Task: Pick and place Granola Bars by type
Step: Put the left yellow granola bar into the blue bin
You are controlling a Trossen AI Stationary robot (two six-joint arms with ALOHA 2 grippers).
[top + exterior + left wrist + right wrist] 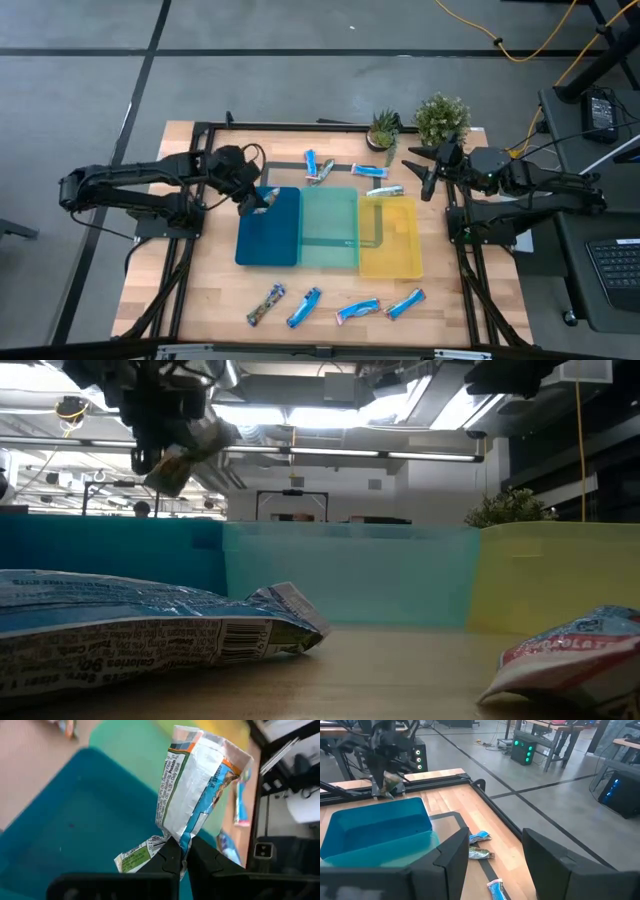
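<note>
Nearest the front edge of the wooden table (200, 290), four foil-wrapped granola bars lie in a loose row, well short of the dark-blue rectangular plastic tray (262, 245): a brownish one (266, 304), then three bright blue ones (304, 307) (357, 310) (405, 303). None of them is sorted yet.

Up to the dark-blue tray itself, and here is the action: the left gripper (179, 851) hangs over that tray's far left corner, its jaws clamped across the body of a crumpled silver-and-blue granola bar wrapper (200, 790). The pinch is in from the edge, the bar standing tall above the fingers. The risk: the bar could slip or swing and drop onto the rim, or over into the teal tray (330, 232) touching the dark-blue one. The yellow tray (392, 258) sits beyond the teal.

Past the dark-blue tray's far edge, four more bars wait on the table: one blue (311, 161), one silvery-brown (325, 171), another blue (367, 170), and a silvery one (385, 190).

Farthest across from the dark-blue tray, the right gripper (428, 185) waits beside two small potted plants (440, 118), fingers apart and carrying nothing.
</note>
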